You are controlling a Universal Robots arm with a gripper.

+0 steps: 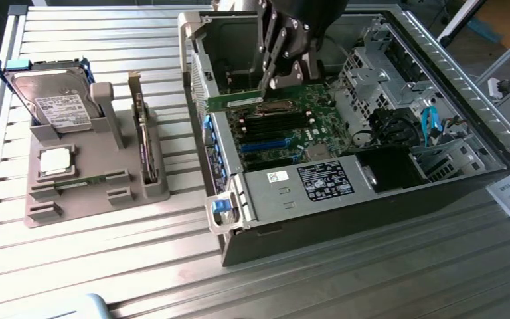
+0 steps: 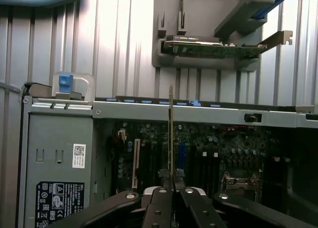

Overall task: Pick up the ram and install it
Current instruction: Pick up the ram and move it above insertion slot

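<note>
My gripper (image 1: 271, 86) is clenched on one end of the ram (image 1: 234, 101), holding the green stick on its edge above the motherboard (image 1: 281, 129) inside the open computer case (image 1: 344, 226). The ram's free end points toward the case wall on the exterior view's left. Beyond that wall, on the desk (image 1: 104, 266), the hard drive (image 1: 56, 100) and expansion card (image 1: 146, 143) stand in a gray holder (image 1: 87, 199)

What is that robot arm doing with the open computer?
The robot arm's claw is shut on the ram, a thin green stick, and holds it over the green board inside the open computer case. The ram does not look plugged in yet. On the grey holder beside the case sit a hard drive and an upright card.
</note>
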